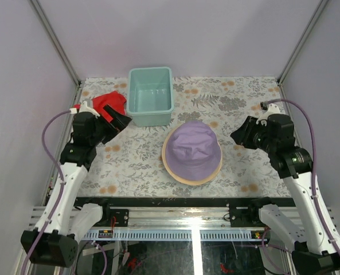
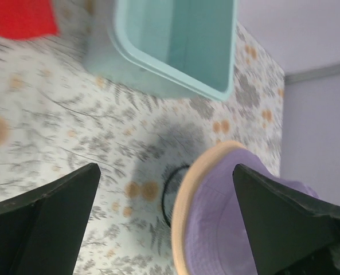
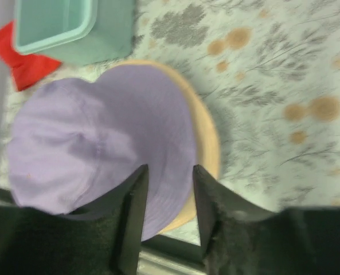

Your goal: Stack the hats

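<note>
Hats sit stacked at the middle of the table (image 1: 129,166), towards its near edge. The lavender hat (image 1: 194,148) is on top, its soft domed crown creased and rumpled. Under it the tan hat (image 1: 178,175) shows only as a round brim ringing the lavender fabric. In the left wrist view a thin dark edge (image 2: 165,197) curves out from under the tan brim; what it belongs to cannot be told. The tabletop is a pale sheet printed with grey leaves and orange blossoms.

The right gripper (image 3: 170,172) hangs just right of the stack, its fingers a narrow gap apart with nothing between them. The left gripper (image 1: 122,119) hangs well left of the stack, close to the bin, its jaws spread wide and holding nothing.

Farther back stands the bin (image 1: 150,112), a rectangular pale-teal plastic tub with rounded corners and a rolled rim; the inside that shows is smooth plastic wall and floor. A flat red cloth (image 1: 109,103) lies just to its left.
</note>
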